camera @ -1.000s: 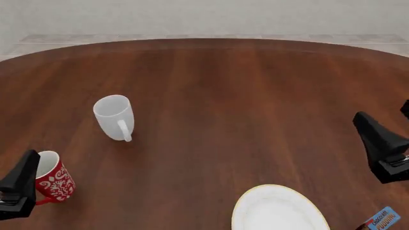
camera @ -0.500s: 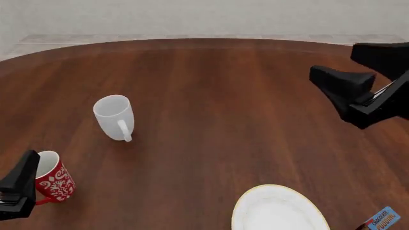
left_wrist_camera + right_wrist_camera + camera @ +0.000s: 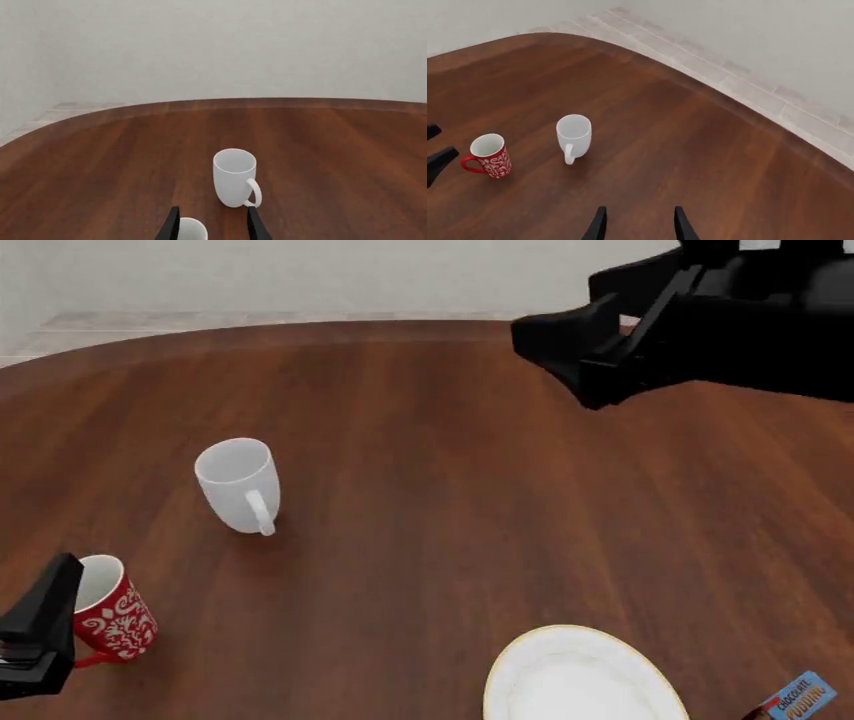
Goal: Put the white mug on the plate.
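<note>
White mug (image 3: pixel 239 485) upright on table (image 3: pixel 441 490), left part, loop handle toward arms' side. Plate (image 3: pixel 581 680) near edge, well apart. Red mug (image 3: pixel 110 608) just beside left tool (image 3: pixel 40 625).

Mug likely rigid, glossy, slippery, breakable; judged best hold: across rim wall, or handle.

Right tool (image 3: pixel 635 222) high above table, fingers apart, empty. Left tool fingers apart too.

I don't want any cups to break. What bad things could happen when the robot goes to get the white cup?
1. The right gripper is high and far from the white mug; a fast reach could tip it.
2. The handle points toward the arms, so a side grasp might slip on the smooth body.
3. The red mug sits right beside the left gripper; that arm might bump it.
</note>
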`<state>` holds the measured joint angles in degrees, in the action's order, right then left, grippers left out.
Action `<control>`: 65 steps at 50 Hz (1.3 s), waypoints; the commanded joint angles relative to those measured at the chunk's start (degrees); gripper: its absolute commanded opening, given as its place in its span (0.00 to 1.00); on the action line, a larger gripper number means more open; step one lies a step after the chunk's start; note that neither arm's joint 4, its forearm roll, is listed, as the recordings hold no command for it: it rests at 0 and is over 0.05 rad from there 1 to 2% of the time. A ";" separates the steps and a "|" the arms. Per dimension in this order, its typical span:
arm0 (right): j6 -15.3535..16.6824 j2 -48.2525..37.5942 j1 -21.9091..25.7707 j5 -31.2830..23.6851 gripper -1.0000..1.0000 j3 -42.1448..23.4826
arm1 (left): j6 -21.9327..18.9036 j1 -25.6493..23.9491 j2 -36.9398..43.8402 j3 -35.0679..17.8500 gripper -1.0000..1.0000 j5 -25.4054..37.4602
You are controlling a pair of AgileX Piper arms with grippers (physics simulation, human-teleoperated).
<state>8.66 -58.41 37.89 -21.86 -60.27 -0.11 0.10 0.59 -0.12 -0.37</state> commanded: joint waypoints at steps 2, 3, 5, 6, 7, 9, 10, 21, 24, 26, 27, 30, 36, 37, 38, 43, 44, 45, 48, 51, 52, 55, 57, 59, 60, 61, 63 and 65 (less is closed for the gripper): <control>-1.25 -7.66 2.32 -0.98 1.00 -5.81 | -0.05 -0.03 -0.25 -0.06 1.00 0.25; -1.28 -8.01 2.40 -1.01 1.00 -5.98 | -0.04 -0.03 -0.24 -0.07 1.00 0.25; -0.89 -9.18 2.55 -0.94 1.00 -6.59 | 0.01 -0.02 -0.22 -0.07 1.00 0.27; -1.08 -9.50 2.63 -1.02 1.00 -6.89 | 0.00 -0.02 -0.22 -0.09 1.00 0.28; -1.08 -9.99 2.76 -1.09 1.00 -7.28 | -0.02 -0.02 -0.24 -0.08 1.00 0.28; -1.10 -11.18 3.02 -1.21 1.00 -8.13 | -0.04 -0.03 -0.25 -0.08 1.00 0.27; -1.10 -11.49 3.09 -1.19 1.00 -8.36 | -0.03 -0.03 -0.22 -0.08 1.00 0.25; -1.65 -16.50 4.82 -0.69 1.00 -11.38 | -0.03 -0.03 0.08 0.00 1.00 -0.12; -2.14 -17.45 5.34 -0.34 1.00 -11.86 | -0.02 -0.02 0.11 0.01 1.00 -0.15; -2.35 -17.96 5.46 -0.17 1.00 -12.21 | -0.01 -0.02 0.07 0.01 1.00 -0.11; -2.35 -17.96 5.46 -0.17 1.00 -12.21 | -0.01 -0.02 0.07 0.01 1.00 -0.10; -2.81 -19.01 5.50 0.40 1.00 -12.55 | -0.03 -0.03 0.07 0.00 1.00 -0.12; -3.30 -21.02 6.25 1.54 1.00 -12.70 | -0.03 -0.02 0.07 0.02 1.00 -0.14; -3.49 -21.44 6.35 1.67 1.00 -12.83 | -0.02 -0.02 0.13 0.02 1.00 -0.19; -3.56 -21.83 6.40 1.87 1.00 -12.95 | -0.02 -0.02 0.14 0.04 1.00 -0.21; -4.23 -24.05 6.80 2.63 1.00 -14.03 | -0.02 -0.02 0.02 0.04 1.00 -0.10; -4.06 -24.30 6.87 2.79 1.00 -14.04 | -0.02 -0.02 0.03 0.04 1.00 -0.11; -4.07 -24.68 6.96 2.96 1.00 -14.19 | -0.01 -0.01 0.03 0.04 1.00 -0.10; -4.23 -25.88 7.40 3.15 1.00 -14.76 | -0.03 -0.02 0.12 0.05 1.00 -0.22; -4.45 -26.86 7.78 3.21 1.00 -15.38 | -0.01 -0.02 0.19 0.06 1.00 -0.28; -4.53 -27.54 7.88 3.31 1.00 -15.77 | -0.02 -0.02 0.14 0.06 1.00 -0.24; -5.08 -28.51 8.18 3.54 1.00 -16.37 | -0.02 -0.02 0.06 0.07 1.00 -0.17; -5.19 -29.33 8.27 4.00 1.00 -16.49 | -0.02 -0.02 0.02 0.08 1.00 -0.13; -5.38 -30.12 8.44 4.42 1.00 -16.68 | -0.03 -0.02 0.02 0.09 1.00 -0.15; -5.38 -30.13 8.44 4.42 1.00 -16.69 | -0.03 -0.02 0.02 0.09 1.00 -0.15; -5.72 -30.73 8.58 4.65 1.00 -16.93 | -0.03 -0.02 -0.02 0.09 1.00 -0.11; -6.14 -31.46 8.92 4.85 1.00 -17.14 | -0.02 -0.02 -0.07 0.09 1.00 -0.05; -6.02 -31.68 8.93 4.99 1.00 -17.16 | -0.03 -0.03 0.02 0.08 1.00 -0.13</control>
<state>3.56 -87.09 46.04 -17.96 -76.32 -0.12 0.11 0.84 -0.02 -0.72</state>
